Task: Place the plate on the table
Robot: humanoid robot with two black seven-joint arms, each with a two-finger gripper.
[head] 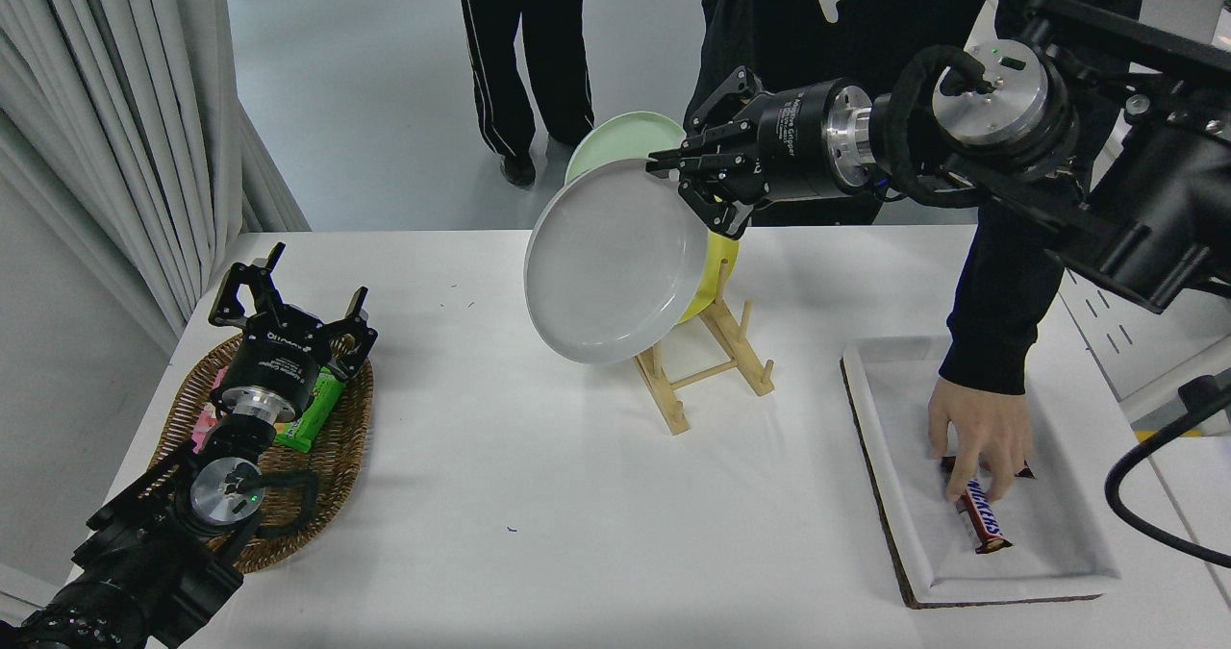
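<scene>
The right hand (673, 170) is clamped on the upper rim of the grey plate (611, 264), holding it tilted in the air above the white worktop (539, 457), in front of a wooden rack (697, 365); the left hand (288, 308) hangs with fingers apart over a wicker basket (337, 457)

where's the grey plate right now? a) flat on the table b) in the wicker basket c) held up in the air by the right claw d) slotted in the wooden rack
c: the right claw grips the upper rim of the tilted grey plate, which hangs above the table in front of the wooden rack.
</scene>
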